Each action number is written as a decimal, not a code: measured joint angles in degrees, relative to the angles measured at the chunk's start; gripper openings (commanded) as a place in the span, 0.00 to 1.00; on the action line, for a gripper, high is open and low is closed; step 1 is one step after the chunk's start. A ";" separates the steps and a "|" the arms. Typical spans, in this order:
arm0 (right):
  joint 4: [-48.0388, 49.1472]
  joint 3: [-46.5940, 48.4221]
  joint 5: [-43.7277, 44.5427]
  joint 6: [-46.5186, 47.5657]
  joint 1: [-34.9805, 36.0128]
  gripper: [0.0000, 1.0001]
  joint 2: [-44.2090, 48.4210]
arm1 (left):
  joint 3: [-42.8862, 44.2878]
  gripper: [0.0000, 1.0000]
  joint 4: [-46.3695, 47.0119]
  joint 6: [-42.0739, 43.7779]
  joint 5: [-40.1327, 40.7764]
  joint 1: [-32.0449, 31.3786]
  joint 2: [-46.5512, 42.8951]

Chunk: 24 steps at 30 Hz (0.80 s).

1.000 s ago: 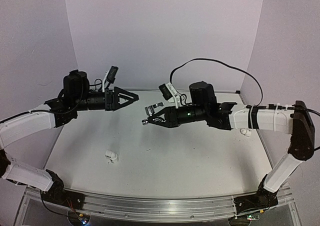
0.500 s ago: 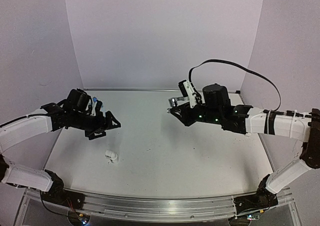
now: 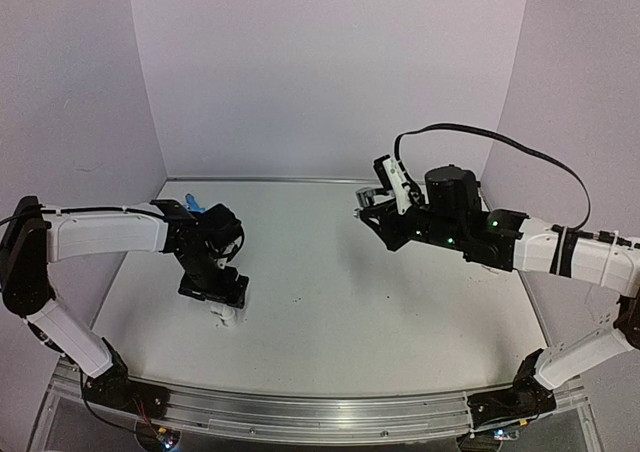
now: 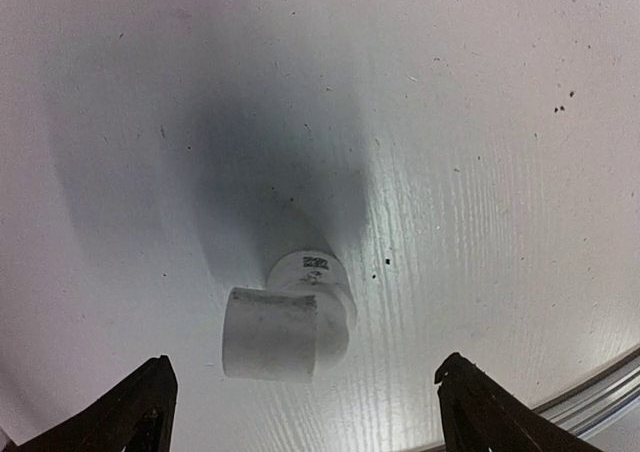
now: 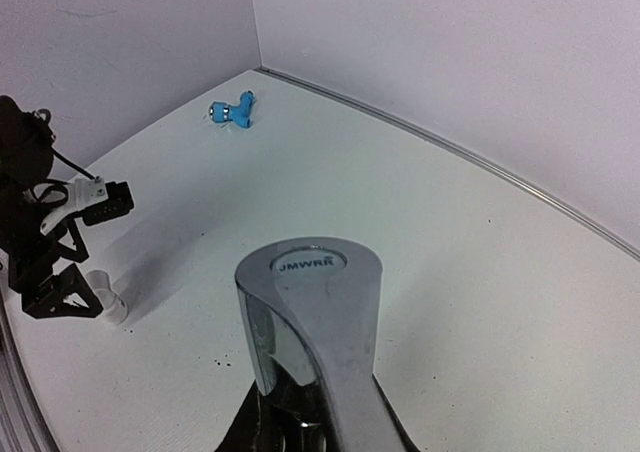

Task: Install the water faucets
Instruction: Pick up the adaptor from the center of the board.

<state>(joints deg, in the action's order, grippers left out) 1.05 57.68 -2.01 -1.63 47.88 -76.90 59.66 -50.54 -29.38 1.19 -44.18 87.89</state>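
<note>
Wide-open, empty left gripper (image 4: 305, 372) hangs over white fitting (image 4: 285, 330); right gripper (image 3: 372, 204), clamped on silver faucet (image 5: 310, 322), is aloft at right; blue faucet (image 5: 232, 111) lies far left, untouched; hazard: an off-centre pinch likely rolls or tips the round fitting.

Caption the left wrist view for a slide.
Open left pincer hovers above a white pipe fitting on the table.
</note>
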 measured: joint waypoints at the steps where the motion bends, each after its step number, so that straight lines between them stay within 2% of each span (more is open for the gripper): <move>1: -0.18 -0.37 -0.24 0.40 0.00 0.00 0.06 | 0.00 0.90 -0.39 2.05 0.38 0.03 -0.24; 3: -0.69 -1.48 -0.91 1.31 0.00 0.00 0.44 | 0.01 0.90 -0.94 5.85 1.01 0.05 -0.87; 6: -1.69 -2.33 -1.94 1.93 0.00 0.00 0.69 | 1.46 0.91 -2.88 6.92 0.75 0.81 -0.62; 11: -1.96 -2.50 -3.87 2.21 0.00 0.00 1.08 | 6.67 0.87 -3.95 2.93 -0.37 3.29 2.21; 20: -1.98 -2.50 -5.73 2.19 0.00 0.00 1.14 | 6.93 0.85 -6.60 -4.82 -2.38 2.99 5.02; 24: -1.98 -2.50 -6.46 2.14 0.00 0.00 1.14 | 6.91 0.82 -6.65 -7.27 -2.55 2.99 6.56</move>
<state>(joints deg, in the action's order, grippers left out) -0.93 55.18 -8.46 0.50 47.88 -75.77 66.57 -57.19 -36.65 -1.37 -41.19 94.45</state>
